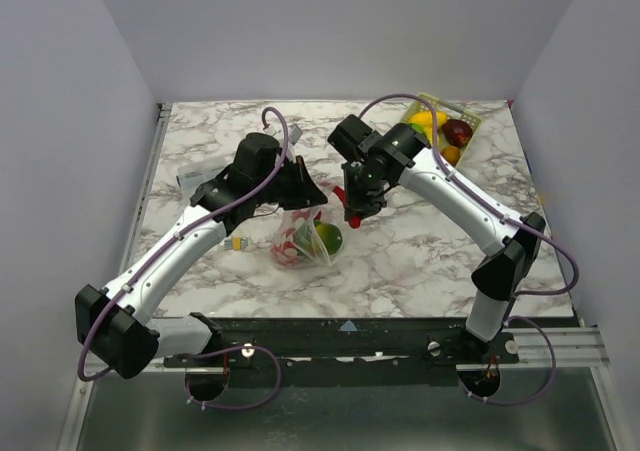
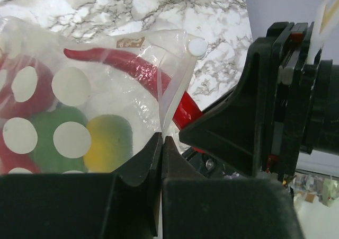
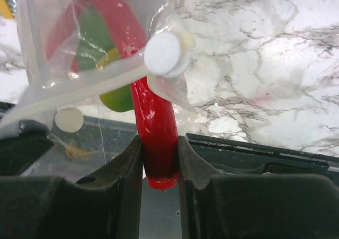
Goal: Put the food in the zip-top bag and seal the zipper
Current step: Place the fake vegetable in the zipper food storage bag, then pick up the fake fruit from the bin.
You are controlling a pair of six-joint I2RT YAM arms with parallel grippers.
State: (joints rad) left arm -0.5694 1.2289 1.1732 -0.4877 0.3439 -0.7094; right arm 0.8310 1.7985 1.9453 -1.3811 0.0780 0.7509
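Two hands working | left hand is pressing shut on the bag at its zipper, mid-desk | right hand is pinching a red pepper by its thick end, thin tip poking into the mouth | I'm judging the pepper stiff, light and slippery, the bag floppy: best gripping the strip.

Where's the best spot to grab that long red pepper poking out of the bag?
Grab the long red pepper by its thick end, the only part outside the zip-top bag. Come from outside the bag's mouth, from above the pepper, fingers across its round sides, as the right gripper pinches it. Its thin tip is inside.
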